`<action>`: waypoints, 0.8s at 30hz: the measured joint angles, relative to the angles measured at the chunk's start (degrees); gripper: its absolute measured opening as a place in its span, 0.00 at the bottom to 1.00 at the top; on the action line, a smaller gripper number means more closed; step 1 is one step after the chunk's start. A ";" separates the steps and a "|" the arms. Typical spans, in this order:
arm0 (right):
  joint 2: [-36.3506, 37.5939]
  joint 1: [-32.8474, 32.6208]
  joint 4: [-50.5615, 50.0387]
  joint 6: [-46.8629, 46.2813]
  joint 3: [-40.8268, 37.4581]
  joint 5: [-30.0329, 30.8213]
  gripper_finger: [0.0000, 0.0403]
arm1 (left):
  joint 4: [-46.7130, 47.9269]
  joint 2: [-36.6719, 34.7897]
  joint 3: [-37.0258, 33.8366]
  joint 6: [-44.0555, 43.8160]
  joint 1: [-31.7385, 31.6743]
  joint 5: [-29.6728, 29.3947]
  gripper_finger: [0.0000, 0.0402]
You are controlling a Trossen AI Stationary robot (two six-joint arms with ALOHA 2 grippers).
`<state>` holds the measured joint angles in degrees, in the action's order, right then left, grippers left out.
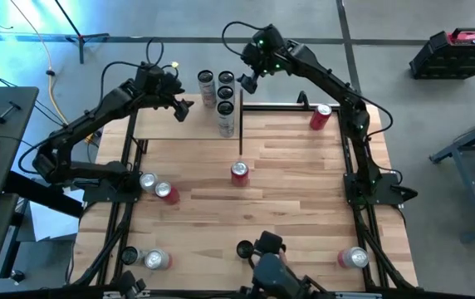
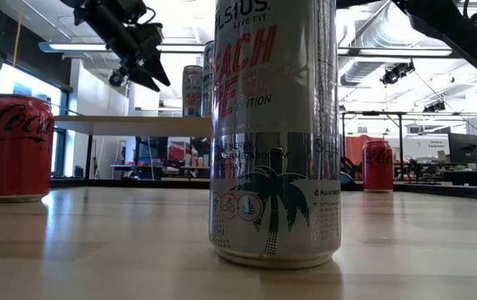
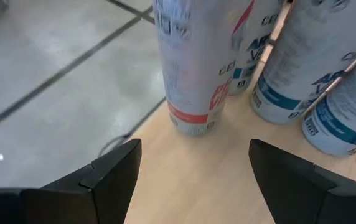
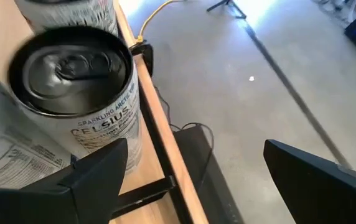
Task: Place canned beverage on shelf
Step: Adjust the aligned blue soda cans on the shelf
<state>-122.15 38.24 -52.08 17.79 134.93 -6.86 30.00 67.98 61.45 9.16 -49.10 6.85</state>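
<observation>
Cans [image 1: 224,93] stand clustered at the shelf's [image 1: 159,127] three-o'clock end, packed tight to leave board free. The left gripper [image 1: 181,106] hovers just at their nine o'clock, fingers spread and empty — likely clear of a can just set. The right gripper [image 1: 247,81] hangs at three o'clock, spread wide, holding nothing.

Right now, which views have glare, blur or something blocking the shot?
High view: blue light washes the floor at top left. Low view: a tall Celsius can fills the middle and bright windows glare behind it. Left wrist view: the nearest can is smeared. Right wrist view: the black can top looks blurred.
</observation>
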 joint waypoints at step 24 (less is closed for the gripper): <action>10.15 -9.74 -20.08 -15.59 0.09 4.26 0.90 | -2.82 -11.15 0.02 -1.61 1.66 10.92 0.72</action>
<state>-112.01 28.50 -72.15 2.20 135.02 -2.60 27.17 56.83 61.47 7.55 -47.44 17.76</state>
